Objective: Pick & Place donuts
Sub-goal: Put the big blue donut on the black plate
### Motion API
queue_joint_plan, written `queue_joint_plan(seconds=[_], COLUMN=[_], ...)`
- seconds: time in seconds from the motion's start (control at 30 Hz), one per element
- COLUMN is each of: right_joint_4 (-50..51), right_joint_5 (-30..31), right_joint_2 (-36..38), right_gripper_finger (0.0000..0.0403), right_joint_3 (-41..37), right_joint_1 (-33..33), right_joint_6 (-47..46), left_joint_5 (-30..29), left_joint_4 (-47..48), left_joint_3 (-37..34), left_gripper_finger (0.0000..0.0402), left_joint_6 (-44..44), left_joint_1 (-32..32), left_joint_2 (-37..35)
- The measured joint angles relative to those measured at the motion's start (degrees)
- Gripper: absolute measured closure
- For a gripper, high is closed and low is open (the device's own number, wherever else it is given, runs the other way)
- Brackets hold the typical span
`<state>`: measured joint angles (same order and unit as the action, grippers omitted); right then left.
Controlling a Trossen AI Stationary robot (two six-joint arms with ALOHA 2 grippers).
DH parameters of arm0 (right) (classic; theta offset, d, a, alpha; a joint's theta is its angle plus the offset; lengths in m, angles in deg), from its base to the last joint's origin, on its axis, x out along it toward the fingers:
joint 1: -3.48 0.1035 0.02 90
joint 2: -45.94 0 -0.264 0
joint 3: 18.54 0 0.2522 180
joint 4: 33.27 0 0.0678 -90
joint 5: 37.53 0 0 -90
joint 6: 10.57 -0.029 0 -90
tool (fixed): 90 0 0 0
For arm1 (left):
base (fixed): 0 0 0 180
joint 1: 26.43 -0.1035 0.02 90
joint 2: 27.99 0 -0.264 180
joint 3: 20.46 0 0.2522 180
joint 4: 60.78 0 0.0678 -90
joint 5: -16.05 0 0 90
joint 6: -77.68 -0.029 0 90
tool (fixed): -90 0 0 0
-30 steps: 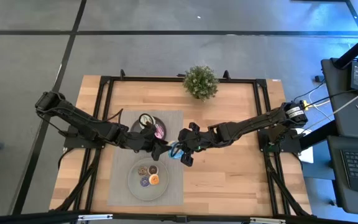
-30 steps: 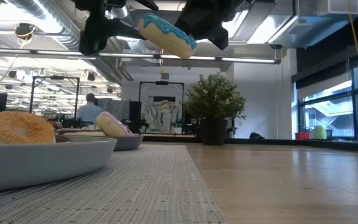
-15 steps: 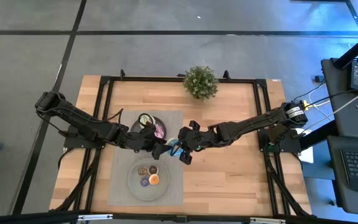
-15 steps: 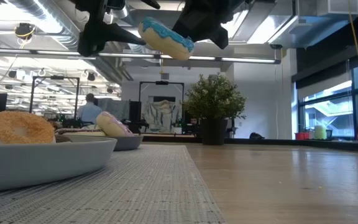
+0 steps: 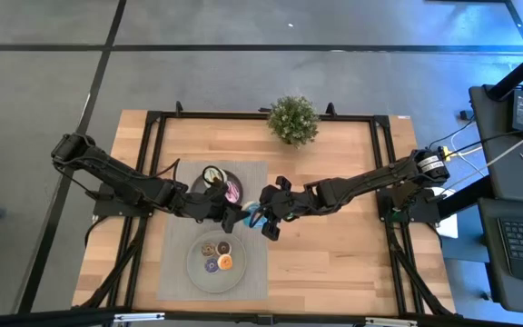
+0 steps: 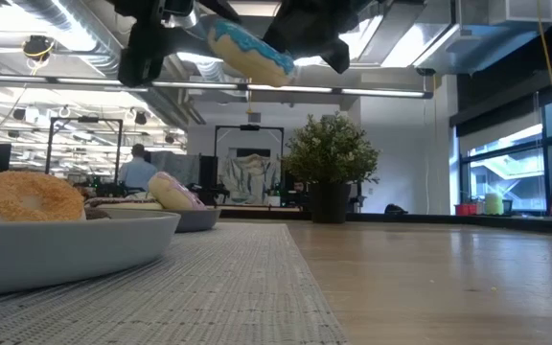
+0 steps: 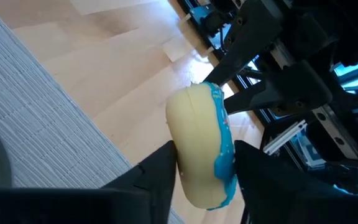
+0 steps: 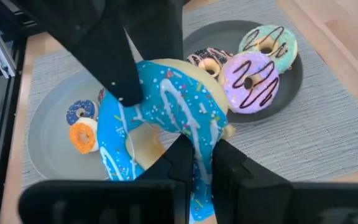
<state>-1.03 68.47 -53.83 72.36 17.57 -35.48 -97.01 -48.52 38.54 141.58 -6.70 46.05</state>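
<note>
One blue donut (image 8: 166, 124) is hanging mid-handover between both grippers' jaws, right gripper (image 8: 196, 163) clamping it, left gripper (image 7: 201, 171) flanking it; plating is remaining.

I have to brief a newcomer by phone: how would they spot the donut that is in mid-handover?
Start at the grey woven mat on the wooden table. Above its right edge the two arms meet, left gripper and right gripper both on the blue donut. It is the only donut in the air; the others lie on two grey plates.
</note>
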Motion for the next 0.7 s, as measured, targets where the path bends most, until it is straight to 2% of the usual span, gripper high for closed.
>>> queue_joint_plan(seconds=[0.4,0.5,0.7], right_joint_4=[0.0,0.06,1.29], right_joint_5=[-1.05,-1.08,-2.73], right_joint_2=[0.0,0.0,1.25], right_gripper_finger=[0.0359,0.0334,0.0251], right_joint_3=[0.0,0.0,0.0], right_joint_1=[-0.11,-0.3,-2.15], right_joint_6=[0.32,0.71,-3.62], left_joint_5=[-1.22,-1.23,-2.78], left_joint_4=[0.0,0.0,0.49], left_joint_3=[0.0,0.0,0.01], left_gripper_finger=[0.0329,0.0342,0.036], left_joint_6=[-0.15,-0.14,-0.05], left_joint_1=[0.0,0.0,-0.02], left_joint_2=[0.0,0.0,0.0])
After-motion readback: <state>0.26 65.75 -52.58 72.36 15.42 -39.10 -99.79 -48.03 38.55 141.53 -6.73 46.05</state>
